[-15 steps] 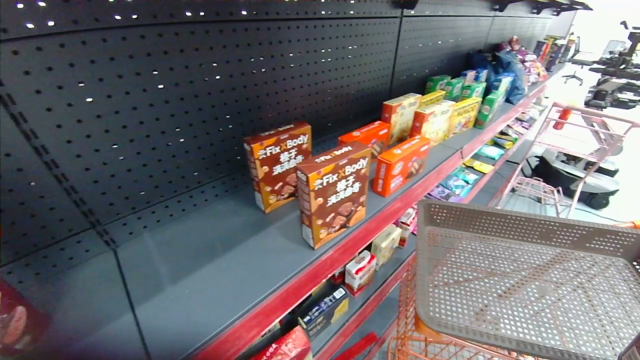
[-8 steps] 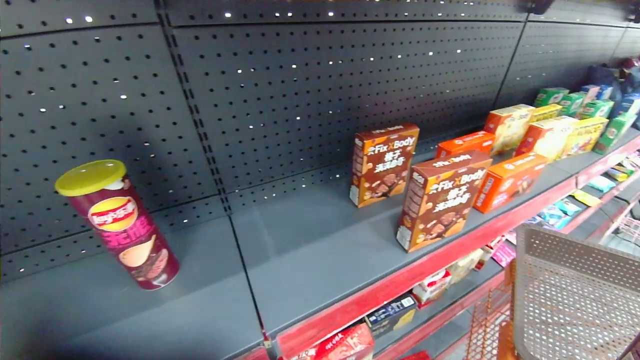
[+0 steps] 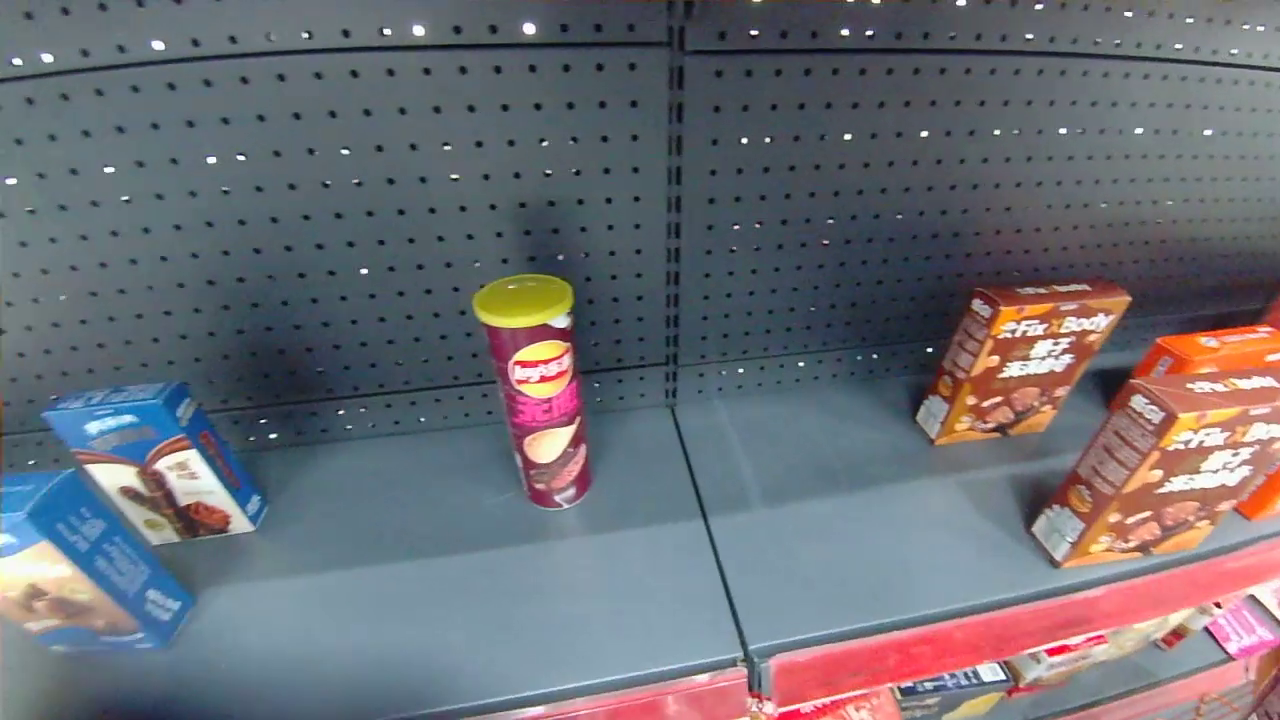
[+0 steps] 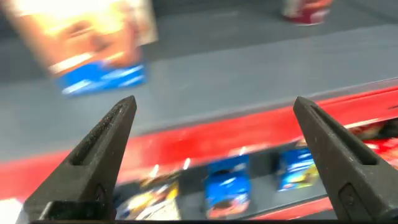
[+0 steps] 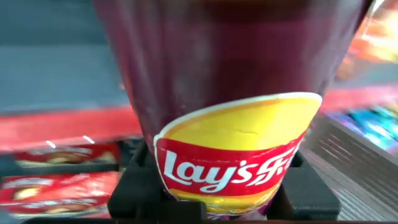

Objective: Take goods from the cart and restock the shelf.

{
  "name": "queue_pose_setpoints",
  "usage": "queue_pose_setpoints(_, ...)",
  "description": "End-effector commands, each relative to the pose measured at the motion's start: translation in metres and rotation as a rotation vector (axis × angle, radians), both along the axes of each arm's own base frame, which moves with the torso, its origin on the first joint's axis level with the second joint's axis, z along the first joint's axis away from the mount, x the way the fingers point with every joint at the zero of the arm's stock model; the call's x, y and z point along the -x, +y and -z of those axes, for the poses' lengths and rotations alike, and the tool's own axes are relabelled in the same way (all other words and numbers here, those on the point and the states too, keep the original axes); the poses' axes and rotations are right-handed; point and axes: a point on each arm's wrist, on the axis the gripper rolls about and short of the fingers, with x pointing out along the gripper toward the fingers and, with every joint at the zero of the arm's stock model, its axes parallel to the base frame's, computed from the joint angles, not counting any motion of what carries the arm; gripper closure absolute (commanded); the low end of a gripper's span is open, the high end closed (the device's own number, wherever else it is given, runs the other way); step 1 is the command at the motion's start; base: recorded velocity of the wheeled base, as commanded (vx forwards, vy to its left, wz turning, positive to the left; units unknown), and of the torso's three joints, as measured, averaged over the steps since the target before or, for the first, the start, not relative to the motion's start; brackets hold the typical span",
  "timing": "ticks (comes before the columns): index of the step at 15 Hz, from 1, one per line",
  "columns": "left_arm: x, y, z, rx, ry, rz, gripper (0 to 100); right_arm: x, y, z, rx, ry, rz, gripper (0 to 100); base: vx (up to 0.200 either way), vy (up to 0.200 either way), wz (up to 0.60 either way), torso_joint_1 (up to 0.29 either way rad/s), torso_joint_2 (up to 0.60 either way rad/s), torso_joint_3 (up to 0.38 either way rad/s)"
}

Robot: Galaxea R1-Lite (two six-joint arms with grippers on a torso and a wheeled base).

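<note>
As the head camera swings left along the grey metal shelf and away from the cart, blue cardboard boxes come into the picture. An upright maroon crisp tube with a yellow lid now stands at centre, with brown cardboard boxes to its right. The left fingers stand wide apart with nothing between them, the shelf's red edge just beyond. The right fingers are clamped on a second maroon crisp tube, apparently bound for the bare shelf beside its twin.

A dark pegboard wall rose behind the grey shelf, split by an upright post. Small dots of light shone through some holes. A red strip edged the shelf's front.
</note>
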Motion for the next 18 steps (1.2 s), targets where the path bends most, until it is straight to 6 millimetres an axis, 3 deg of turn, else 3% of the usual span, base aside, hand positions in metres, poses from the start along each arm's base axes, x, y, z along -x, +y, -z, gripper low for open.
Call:
queue_pose_setpoints(1, 0.0, 0.0, 0.0, 0.0, 0.001, 0.0, 0, 0.001, 0.0, 0.001, -0.001, -0.003, 0.003, 100, 0.0, 0.0, 0.6, -0.002, 0.0, 0.012)
queue_pose_setpoints(10, 0.0, 0.0, 0.0, 0.0, 0.001, 0.0, 0, 0.001, 0.005, 0.002, -0.078, 0.002, -0.175, 100, 0.0, 0.0, 0.07, 0.0, 0.0, 0.001)
queue_pose_setpoints(14, 0.0, 0.0, 0.0, 0.0, 0.001, 0.0, 0, 0.005, 0.011, -0.004, -0.192, -0.047, -0.369, 100, 0.0, 0.0, 0.0, 0.0, 0.0, 0.0)
queue_pose_setpoints(18, 0.0, 0.0, 0.0, 0.0, 0.001, 0.0, 0, 0.0, 0.017, -0.028, -0.192, -0.083, -0.486, 100, 0.0, 0.0, 0.0, 0.0, 0.0, 0.0)
